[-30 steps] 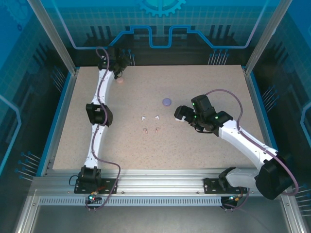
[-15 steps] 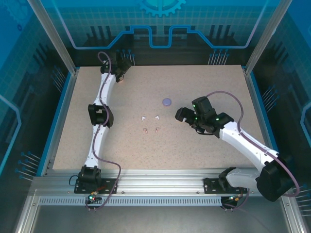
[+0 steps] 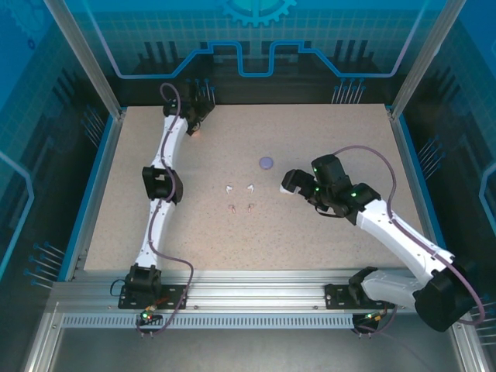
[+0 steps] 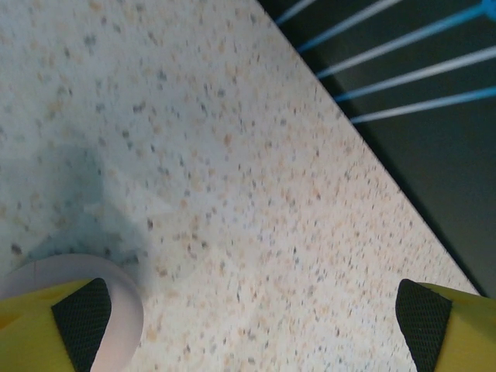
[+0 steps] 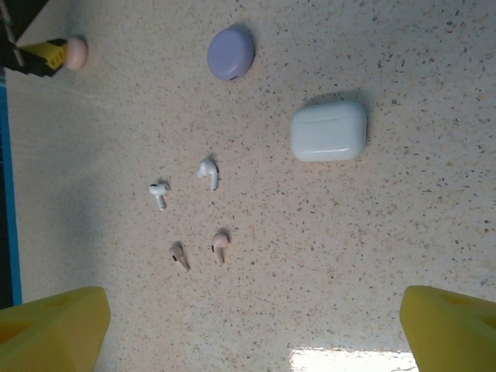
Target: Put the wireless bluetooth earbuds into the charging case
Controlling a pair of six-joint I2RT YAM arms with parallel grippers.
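Note:
Two white earbuds (image 5: 208,172) (image 5: 159,192) and two pink earbuds (image 5: 220,244) (image 5: 179,254) lie loose mid-table, also in the top view (image 3: 250,187) (image 3: 232,208). A shut white charging case (image 5: 328,132) lies to their right and a shut purple case (image 5: 231,53) (image 3: 266,163) beyond them. My right gripper (image 5: 256,333) (image 3: 288,184) hovers open and empty above this group. At the far left corner my left gripper (image 4: 252,341) (image 3: 200,115) is open, its left pad (image 4: 81,322) beside a pink case (image 4: 128,306) (image 5: 75,53), nothing between the fingers.
The table's back edge (image 4: 364,163) runs close behind the left gripper, with dark space and blue bars beyond. Blue rims border the speckled table (image 3: 325,132) on the left and right, and bare surface surrounds the earbuds.
The left gripper has lowered at the far corner, over the pink case. The right arm has shifted slightly to the right. Both stay open.

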